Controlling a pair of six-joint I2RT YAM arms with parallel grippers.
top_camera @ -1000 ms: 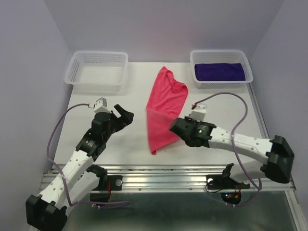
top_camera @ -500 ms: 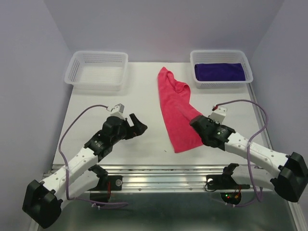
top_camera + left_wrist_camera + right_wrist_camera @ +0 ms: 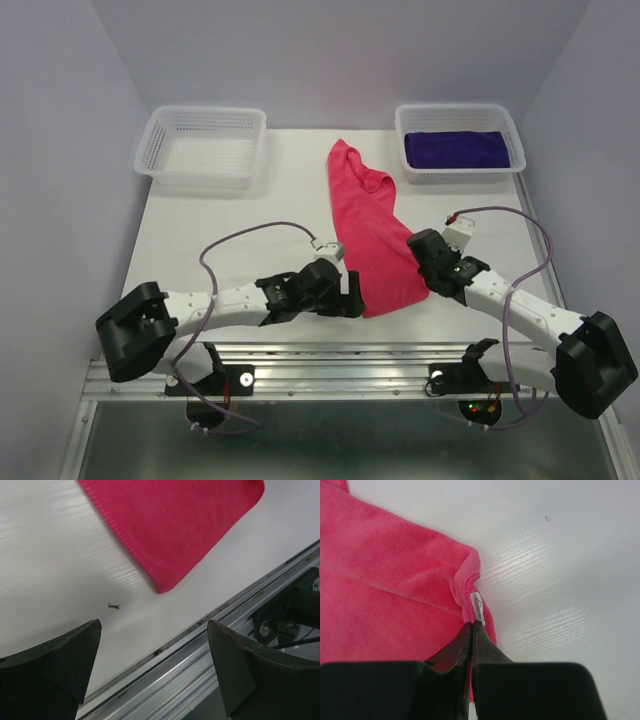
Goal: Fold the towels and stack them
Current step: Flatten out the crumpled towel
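A bright pink-red towel (image 3: 370, 230) lies lengthwise on the white table, its far end bunched. My right gripper (image 3: 418, 248) is shut on the towel's near right corner; in the right wrist view the closed jaws (image 3: 472, 624) pinch the hem just below a small white tag (image 3: 478, 606). My left gripper (image 3: 352, 295) is open and low beside the towel's near left corner. The left wrist view shows that corner (image 3: 162, 582) ahead of the spread jaws (image 3: 152, 627), with nothing between them. A dark purple towel (image 3: 455, 150) lies folded in the right basket.
An empty white mesh basket (image 3: 200, 145) stands at the back left and one with the purple towel in it at the back right. The table's aluminium rail (image 3: 225, 645) runs right under my left gripper. Purple cables loop off both arms.
My left arm has swung far to the right, across the table to the towel's near left corner. My right gripper has drawn its corner rightward, spreading the near edge.
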